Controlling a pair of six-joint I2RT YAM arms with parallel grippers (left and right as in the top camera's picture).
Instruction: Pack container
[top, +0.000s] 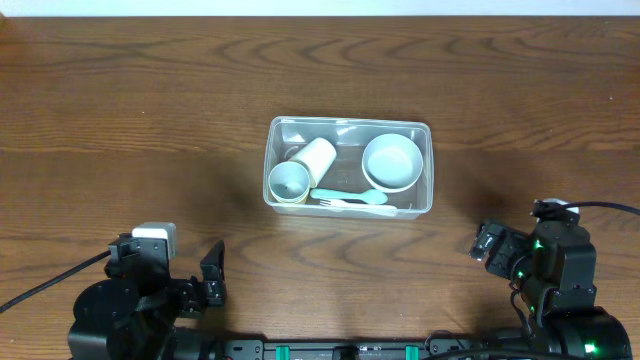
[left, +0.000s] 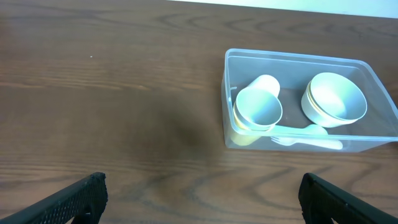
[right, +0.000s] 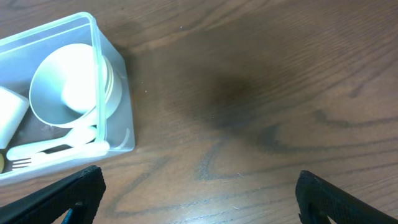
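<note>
Container (top: 349, 122) holds cups (top: 289, 183), bowl (top: 391, 161), cutlery (top: 350, 199); you can judge packing done. Your left pincer (left: 200, 194) and right pincer (right: 198, 186) stand spread, empty.

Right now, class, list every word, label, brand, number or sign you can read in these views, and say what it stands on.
None can be read: the container, the cups, the bowl, the spoon and the table all show plain, unmarked surfaces.
</note>
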